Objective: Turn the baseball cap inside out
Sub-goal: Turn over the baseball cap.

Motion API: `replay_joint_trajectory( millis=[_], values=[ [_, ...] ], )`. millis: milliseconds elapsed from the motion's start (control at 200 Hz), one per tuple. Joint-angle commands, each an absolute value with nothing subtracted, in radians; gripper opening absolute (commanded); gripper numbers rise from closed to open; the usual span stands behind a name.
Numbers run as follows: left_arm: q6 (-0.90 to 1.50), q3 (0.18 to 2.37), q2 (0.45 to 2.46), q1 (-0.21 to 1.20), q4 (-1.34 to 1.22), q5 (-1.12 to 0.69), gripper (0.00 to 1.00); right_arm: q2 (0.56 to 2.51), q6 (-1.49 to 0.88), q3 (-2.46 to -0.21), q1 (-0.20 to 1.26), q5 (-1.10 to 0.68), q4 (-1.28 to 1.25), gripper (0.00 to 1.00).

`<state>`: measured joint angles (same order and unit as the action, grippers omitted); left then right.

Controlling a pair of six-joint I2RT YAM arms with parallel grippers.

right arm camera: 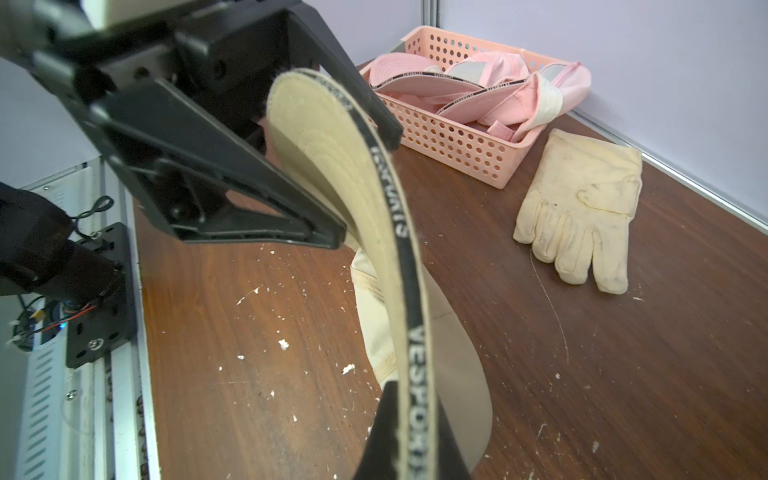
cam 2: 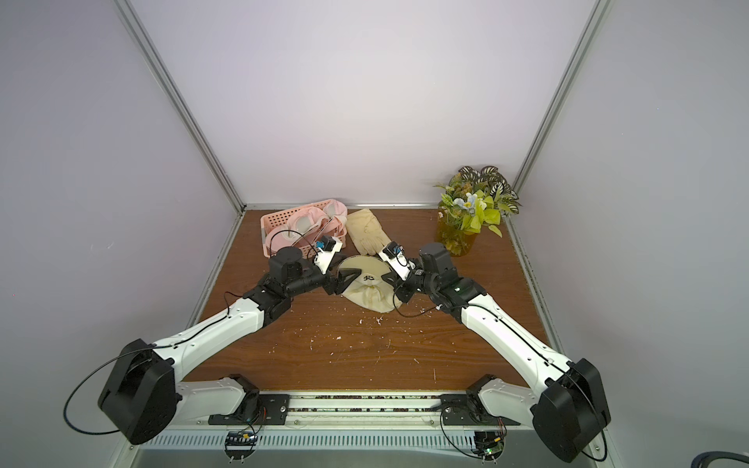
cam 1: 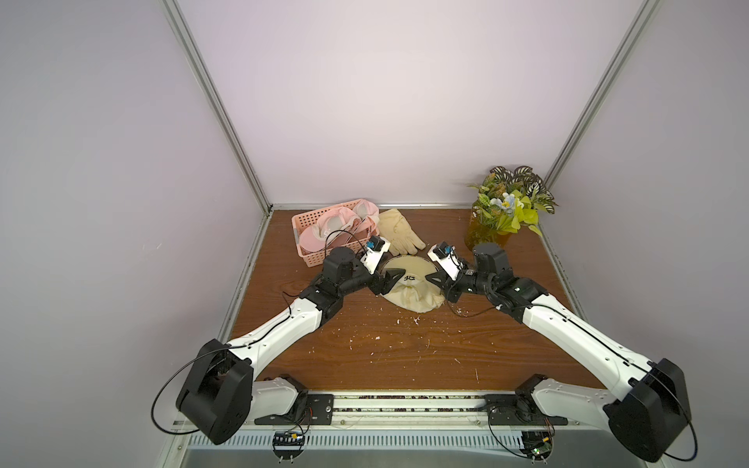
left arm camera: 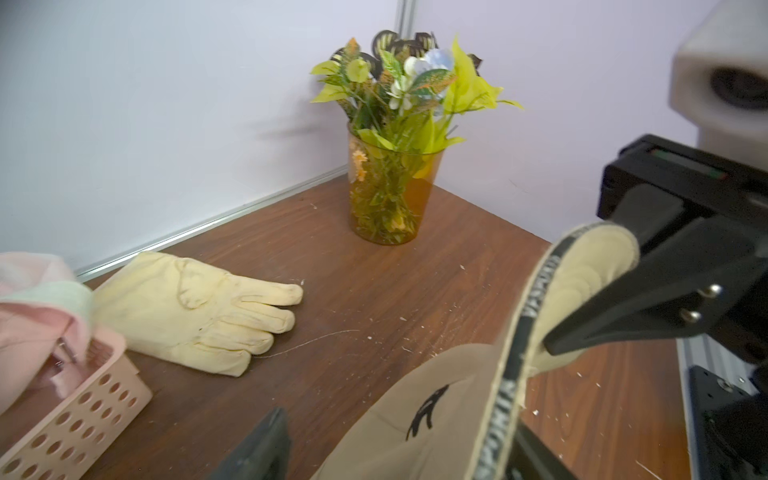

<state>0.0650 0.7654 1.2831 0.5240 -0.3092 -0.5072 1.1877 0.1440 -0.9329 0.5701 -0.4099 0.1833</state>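
Centrally over the table (cam 1: pixel 364 348), the beige cap (cam 1: pixel 409 293) is found with its crumpled crown hanging above the wood and its brim held up between the two arms. The brim's right end is clamped by the right gripper (left arm camera: pixel 557 340), whose jaws are pressed together on it. The jaws of the left gripper (right arm camera: pixel 368 189) are seen spread apart on either side of the brim's left end, not pinched onto it. At the far left, a pink perforated basket (right arm camera: pixel 457 145) is filled with several pink caps (right arm camera: pixel 478 87), heaped above its rim. A pale glove (cam 1: pixel 399 231) is laid flat just right of the basket. At the far right, an amber cup (cam 1: pixel 484 241) is stocked with artificial flowers (cam 1: pixel 510 198).
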Motion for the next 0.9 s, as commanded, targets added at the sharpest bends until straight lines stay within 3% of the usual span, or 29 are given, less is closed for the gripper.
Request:
replay_joint_trajectory(
  millis=[0,130,215,275,540,896],
  values=[
    [0.019,0.809,1.31,0.52,-0.276,-0.642,0.57,1.151,0.117,-0.955,0.573,-0.487,0.11,0.0],
    [0.057,0.81,1.288,0.519,-0.285,-0.653,0.17,1.154,0.097,-0.919,0.572,-0.502,0.068,0.0],
    [0.102,0.807,1.261,0.52,-0.301,-0.645,0.01,1.157,0.088,-0.878,0.569,-0.488,0.028,0.12],
    [0.125,0.811,1.243,0.52,-0.302,-0.651,0.0,1.157,0.09,-0.844,0.567,-0.48,-0.005,0.22],
    [0.204,0.846,1.185,0.518,-0.263,-0.665,0.0,1.176,0.133,-0.732,0.552,-0.487,-0.115,0.38],
    [0.344,0.875,1.128,0.502,-0.281,-0.594,0.0,1.176,0.188,-0.692,0.549,-0.661,-0.104,0.41]
  ],
)
